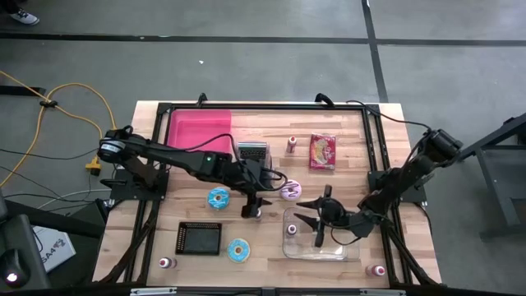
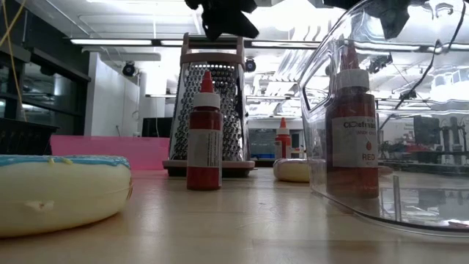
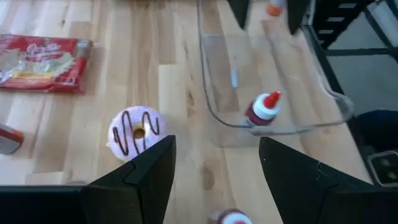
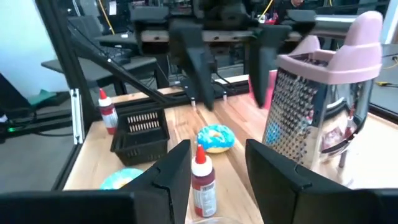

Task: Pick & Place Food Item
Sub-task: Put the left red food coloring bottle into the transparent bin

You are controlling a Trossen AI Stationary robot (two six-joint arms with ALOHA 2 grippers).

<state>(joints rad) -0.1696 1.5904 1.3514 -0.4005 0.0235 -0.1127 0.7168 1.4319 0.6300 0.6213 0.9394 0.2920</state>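
Robotics lab: framed test table (image 1: 386, 115), ceiling strip lights (image 2: 117, 42).

The wooden table (image 1: 345, 144) stands on a grey concrete floor (image 1: 246, 66) crossed by dark lines. A yellow cable (image 1: 62, 107) loops over the floor beside the table's left edge, and a grey stand (image 1: 493, 152) sits off to the right. Seen level across the tabletop, the room behind is bright, with long ceiling lights (image 2: 117, 42), white walls (image 2: 110, 103) and dark shelving (image 2: 26, 92) at the left.
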